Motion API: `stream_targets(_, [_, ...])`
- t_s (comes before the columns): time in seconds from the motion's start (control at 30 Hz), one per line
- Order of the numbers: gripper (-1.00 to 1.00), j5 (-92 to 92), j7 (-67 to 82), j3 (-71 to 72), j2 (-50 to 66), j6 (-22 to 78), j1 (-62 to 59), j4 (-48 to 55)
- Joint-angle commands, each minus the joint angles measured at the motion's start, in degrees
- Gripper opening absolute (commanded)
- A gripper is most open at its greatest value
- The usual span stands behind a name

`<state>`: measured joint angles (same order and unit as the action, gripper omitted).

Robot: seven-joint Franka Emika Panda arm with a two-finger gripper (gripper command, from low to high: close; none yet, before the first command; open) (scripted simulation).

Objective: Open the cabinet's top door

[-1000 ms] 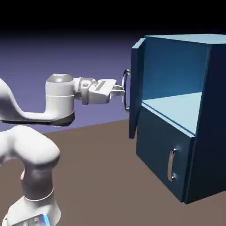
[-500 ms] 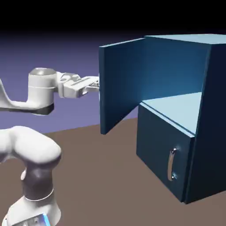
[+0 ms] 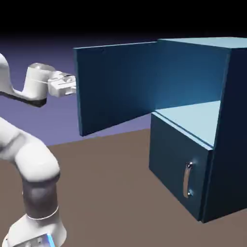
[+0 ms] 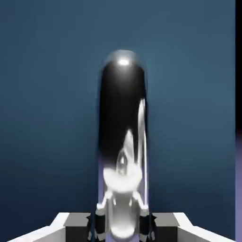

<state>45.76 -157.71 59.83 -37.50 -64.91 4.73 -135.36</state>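
Gripper (image 3: 72,86) is clamped on the silver handle (image 4: 123,142) at the free edge of the top door (image 3: 118,87), which stands swung wide open. Cabinet (image 3: 226,125) stands right; lower door (image 3: 176,169) closed. No legible markings.

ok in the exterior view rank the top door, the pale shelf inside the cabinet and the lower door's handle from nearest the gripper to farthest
1. The top door: swung wide open, its free edge right at the gripper, which is shut on the door's handle.
2. The pale shelf: inside the cabinet, to the gripper's right.
3. The lower door's handle: low at the right, farthest.
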Motion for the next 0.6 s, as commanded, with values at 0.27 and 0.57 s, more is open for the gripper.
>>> stream_targets(0.27, [-1.0, -4.33, -2.71, 17.54, 5.88, 10.56, -18.69, 13.74])
stream_targets(0.57, [-1.0, -8.85, 0.17, 31.63, 1.48, 15.81, -37.37, 25.46])
